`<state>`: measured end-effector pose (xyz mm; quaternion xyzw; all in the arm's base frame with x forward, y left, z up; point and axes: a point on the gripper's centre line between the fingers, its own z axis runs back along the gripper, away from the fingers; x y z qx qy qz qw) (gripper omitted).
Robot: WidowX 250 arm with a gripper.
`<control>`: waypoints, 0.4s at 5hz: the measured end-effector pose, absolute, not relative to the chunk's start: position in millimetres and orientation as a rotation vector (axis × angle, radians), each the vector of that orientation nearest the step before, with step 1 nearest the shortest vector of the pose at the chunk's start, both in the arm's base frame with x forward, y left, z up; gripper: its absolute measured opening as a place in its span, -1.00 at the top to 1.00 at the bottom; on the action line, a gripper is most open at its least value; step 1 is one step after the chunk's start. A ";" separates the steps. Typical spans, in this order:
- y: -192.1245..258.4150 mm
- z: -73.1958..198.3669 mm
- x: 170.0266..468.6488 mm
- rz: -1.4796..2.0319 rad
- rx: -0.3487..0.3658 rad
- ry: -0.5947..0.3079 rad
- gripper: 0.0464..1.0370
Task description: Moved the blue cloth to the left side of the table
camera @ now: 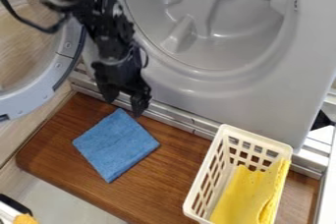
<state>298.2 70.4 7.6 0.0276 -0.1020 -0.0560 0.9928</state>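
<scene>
Blue, flat and nearly square, the soft cloth [116, 145] lies on the brown wooden surface [174, 174], towards its left end as the view shows it. Turned like a diamond, it has no clear long axis; one corner points up at the black two-finger tool [125, 102]. The move turns on this: most of the cloth lies below the tool in the view, with that upper corner just beside the fingertips. The tool's fingers stand apart, with nothing gripped between them; whether a tip touches the fabric, I cannot tell. The cream openwork plastic basket [259, 138], with a yellow cloth [249, 196] inside, stands well apart to the right. Since the blue cloth already lies left, I judge the task nearly or wholly done; any further shift would need a light pinch at that corner.
</scene>
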 end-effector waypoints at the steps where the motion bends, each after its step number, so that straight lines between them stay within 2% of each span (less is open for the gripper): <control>1: 71.3 17.0 295.2 -0.095 0.057 -0.199 -0.92; 2: 73.7 13.5 286.4 -0.078 0.052 -0.164 -0.92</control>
